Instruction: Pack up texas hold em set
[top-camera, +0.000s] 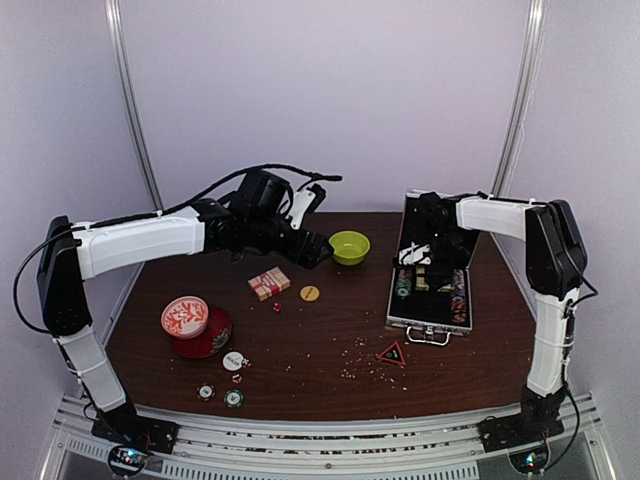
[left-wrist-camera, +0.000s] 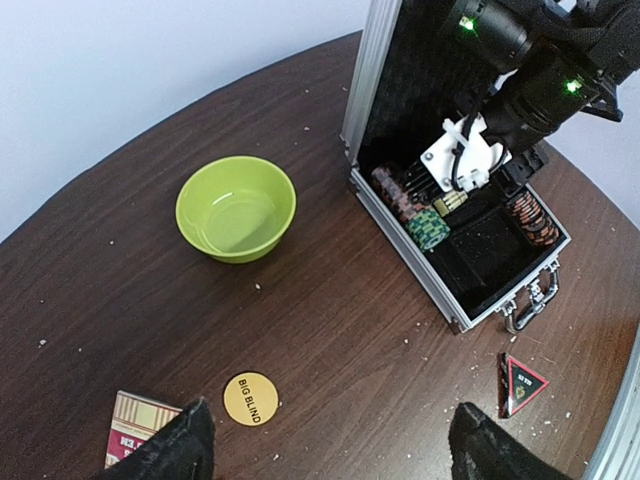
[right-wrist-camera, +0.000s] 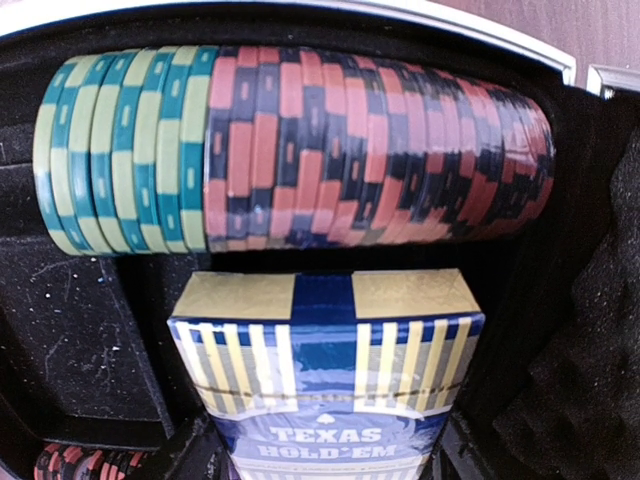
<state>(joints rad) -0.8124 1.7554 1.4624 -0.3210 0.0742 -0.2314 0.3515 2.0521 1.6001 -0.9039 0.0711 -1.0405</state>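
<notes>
Right claw (left-wrist-camera: 455, 180) gripped card deck (right-wrist-camera: 325, 370) inside case (left-wrist-camera: 405, 250) | left claw (left-wrist-camera: 335, 445) wide, empty | deck needed seating squarely beside chip row (right-wrist-camera: 300, 150)

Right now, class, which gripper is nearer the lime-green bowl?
Left. The left gripper hovers just left of the lime-green bowl. The right gripper is down inside the open silver case, farther off to the bowl's right.

robotics lab cell: bare pale walls (top-camera: 320, 100), metal frame posts (top-camera: 132, 100) at 11 and 1 o'clock, arm rail (top-camera: 320, 437) at 6.
</notes>
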